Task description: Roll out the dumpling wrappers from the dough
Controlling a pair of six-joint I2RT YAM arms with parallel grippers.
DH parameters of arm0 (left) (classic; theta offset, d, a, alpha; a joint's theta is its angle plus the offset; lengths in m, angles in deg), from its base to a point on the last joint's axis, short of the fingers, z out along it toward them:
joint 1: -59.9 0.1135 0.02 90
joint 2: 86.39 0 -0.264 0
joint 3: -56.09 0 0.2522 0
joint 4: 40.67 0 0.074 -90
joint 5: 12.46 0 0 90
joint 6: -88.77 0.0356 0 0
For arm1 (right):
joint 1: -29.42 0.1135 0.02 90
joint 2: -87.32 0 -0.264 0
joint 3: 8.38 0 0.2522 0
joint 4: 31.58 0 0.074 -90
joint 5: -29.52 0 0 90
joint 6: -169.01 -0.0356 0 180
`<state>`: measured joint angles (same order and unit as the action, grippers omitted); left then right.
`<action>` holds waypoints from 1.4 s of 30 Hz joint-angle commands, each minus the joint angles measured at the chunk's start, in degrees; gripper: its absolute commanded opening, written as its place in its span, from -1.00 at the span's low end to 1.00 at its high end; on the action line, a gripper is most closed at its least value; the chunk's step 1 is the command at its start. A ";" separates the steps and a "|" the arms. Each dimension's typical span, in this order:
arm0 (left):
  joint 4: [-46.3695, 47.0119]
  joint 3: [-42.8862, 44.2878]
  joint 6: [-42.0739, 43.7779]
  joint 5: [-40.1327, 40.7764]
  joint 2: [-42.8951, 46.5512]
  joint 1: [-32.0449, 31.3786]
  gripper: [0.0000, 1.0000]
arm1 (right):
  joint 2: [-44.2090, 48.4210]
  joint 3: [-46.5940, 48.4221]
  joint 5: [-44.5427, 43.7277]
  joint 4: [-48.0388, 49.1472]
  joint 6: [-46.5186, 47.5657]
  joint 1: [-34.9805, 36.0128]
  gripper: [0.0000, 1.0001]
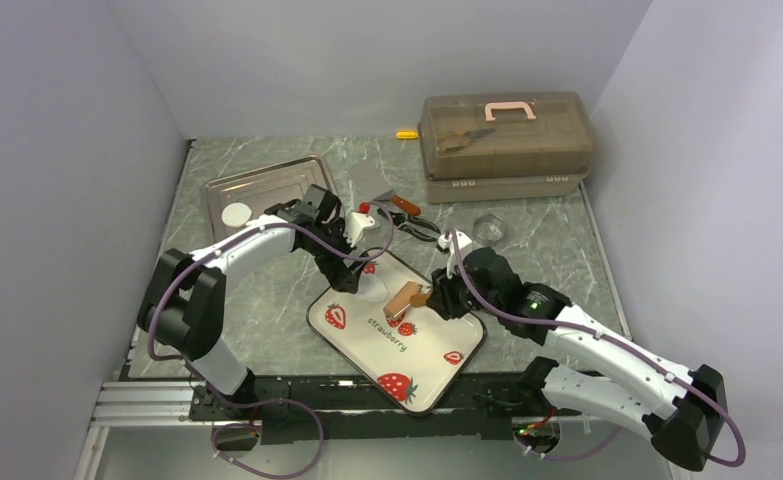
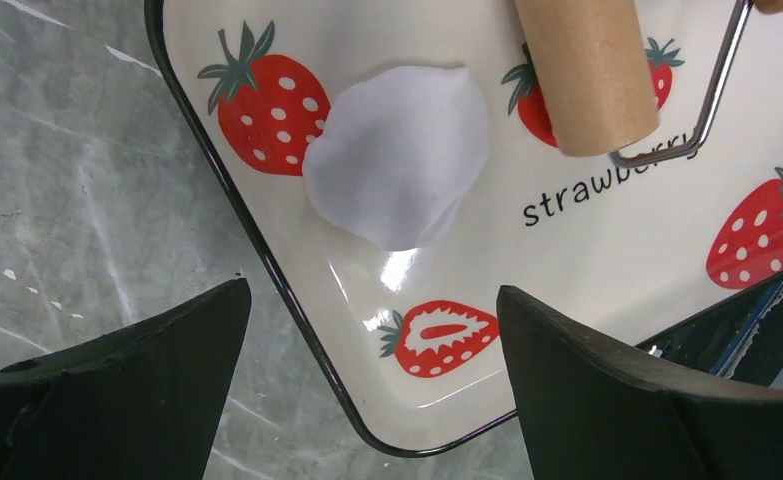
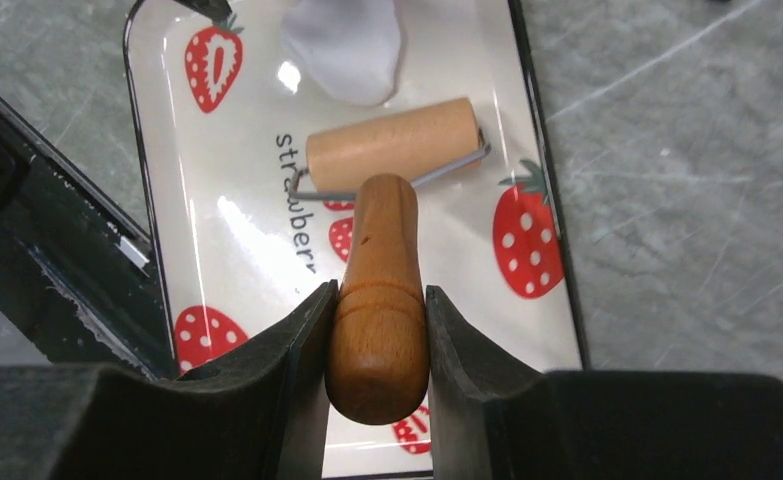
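Two things share the strawberry plate (image 1: 432, 350): the dough (image 2: 397, 155), a flattened white patch near the plate's far-left rim and partly over a printed strawberry, and the wooden roller (image 3: 397, 145), whose barrel lies close to the dough without touching it. Just behind the plate lie a scraper with a brown handle (image 1: 399, 206) and a pair of black-handled pliers (image 1: 364, 208). A metal tray (image 1: 277, 178) at the back left carries one round dumpling wrapper (image 1: 236, 214). A brown tool box (image 1: 507, 140) fills the back right, with a clear round ring (image 1: 487, 227) in front of it. Walls close in on the left, right and rear. The plate sits cornerwise on the marble table (image 1: 277, 300), its near corner reaching over the black rail at the front edge; bare marble lies open on both sides of it. The left gripper (image 2: 372, 300) hangs over the plate's rim with its jaws spread wide, holding nothing and touching nothing, the dough just beyond them. The right gripper (image 3: 379, 295) is pinched on the roller's handle (image 3: 377, 340), both pads flat against the wood.
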<state>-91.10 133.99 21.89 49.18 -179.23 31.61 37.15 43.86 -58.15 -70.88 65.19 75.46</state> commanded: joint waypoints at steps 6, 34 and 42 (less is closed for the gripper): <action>1.80 3.19 -0.43 -6.24 1.52 -0.06 0.99 | 0.63 1.47 -12.84 -13.33 -21.06 8.72 -1.00; 6.89 -5.53 -6.33 -0.82 -5.80 2.33 0.99 | -8.92 -6.82 -19.48 -16.46 -46.09 24.89 0.11; 8.88 -8.19 -8.10 -0.74 -4.38 3.87 0.88 | -15.71 -2.74 -24.69 -15.65 -46.20 24.84 0.23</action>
<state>-82.42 127.59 15.29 48.37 -184.25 35.19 25.04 38.64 -79.75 -87.73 19.99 100.10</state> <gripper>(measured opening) 0.973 0.611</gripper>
